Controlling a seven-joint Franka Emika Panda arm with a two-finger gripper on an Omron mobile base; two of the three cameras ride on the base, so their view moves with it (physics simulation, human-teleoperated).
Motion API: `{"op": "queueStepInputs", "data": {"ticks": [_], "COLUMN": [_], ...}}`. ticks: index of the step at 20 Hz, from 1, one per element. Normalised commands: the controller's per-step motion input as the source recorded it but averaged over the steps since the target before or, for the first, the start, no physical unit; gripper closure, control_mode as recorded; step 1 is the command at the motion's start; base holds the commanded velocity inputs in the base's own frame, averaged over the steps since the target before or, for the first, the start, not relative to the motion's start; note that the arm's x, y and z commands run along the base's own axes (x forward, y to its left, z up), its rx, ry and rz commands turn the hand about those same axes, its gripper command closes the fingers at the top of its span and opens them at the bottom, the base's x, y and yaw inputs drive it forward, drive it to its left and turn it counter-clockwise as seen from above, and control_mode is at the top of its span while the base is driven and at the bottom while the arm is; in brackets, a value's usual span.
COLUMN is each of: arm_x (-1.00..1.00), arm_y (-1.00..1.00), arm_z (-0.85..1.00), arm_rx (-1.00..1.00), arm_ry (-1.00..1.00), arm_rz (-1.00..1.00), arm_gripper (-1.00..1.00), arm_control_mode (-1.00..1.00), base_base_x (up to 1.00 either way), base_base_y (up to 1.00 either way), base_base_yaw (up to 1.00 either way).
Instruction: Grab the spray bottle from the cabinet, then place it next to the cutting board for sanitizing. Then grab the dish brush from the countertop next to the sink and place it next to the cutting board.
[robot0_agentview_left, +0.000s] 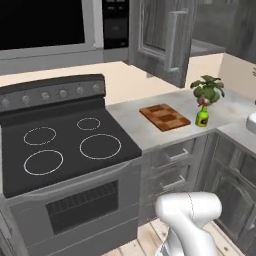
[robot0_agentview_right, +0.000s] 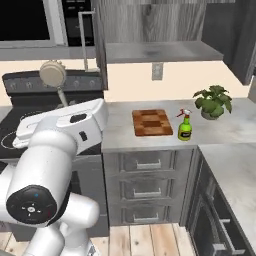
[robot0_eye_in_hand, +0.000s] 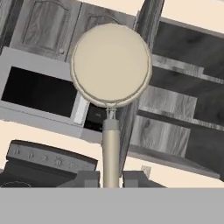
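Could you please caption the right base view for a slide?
Spray bottle standing beside cutting board; dish brush held aloft.

The cutting board (robot0_agentview_right: 152, 122) looks like polished wood in light and reddish-brown blocks. The countertop (robot0_agentview_right: 120, 135) is matt mottled grey stone. The cabinet (robot0_agentview_right: 150, 25) shows grey wood grain. The spray bottle (robot0_agentview_right: 185, 127) reads as glossy green plastic. The dish brush (robot0_eye_in_hand: 111, 70) has a smooth cream head on a tan stick handle.

I see the cutting board (robot0_agentview_right: 152, 122) on the countertop (robot0_agentview_right: 120, 135), right of the stovetop (robot0_agentview_left: 65, 150); the spray bottle (robot0_agentview_right: 185, 126) stands just right of it, the plant (robot0_agentview_right: 214, 102) behind, perhaps against the wall.
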Motion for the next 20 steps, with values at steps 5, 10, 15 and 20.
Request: {"op": "queueStepInputs", "data": {"ticks": [5, 10, 15, 20], "arm_x": [0.00, 0.00, 0.00, 0.00], "arm_y": [0.00, 0.00, 0.00, 0.00], "arm_z": [0.00, 0.00, 0.00, 0.00], "arm_rx": [0.00, 0.00, 0.00, 0.00], "arm_ry": [0.00, 0.00, 0.00, 0.00], "arm_rz": [0.00, 0.00, 0.00, 0.00], "arm_gripper": [1.00, 1.00, 1.00, 1.00], "arm_control_mode": [1.00, 1.00, 1.00, 1.00], "base_base_x": [0.87, 0.52, 0.28, 0.47], "base_base_y": [0.01, -0.66, -0.50, -0.05], "base_base_yaw": [-0.17, -0.06, -0.01, 0.00]}}
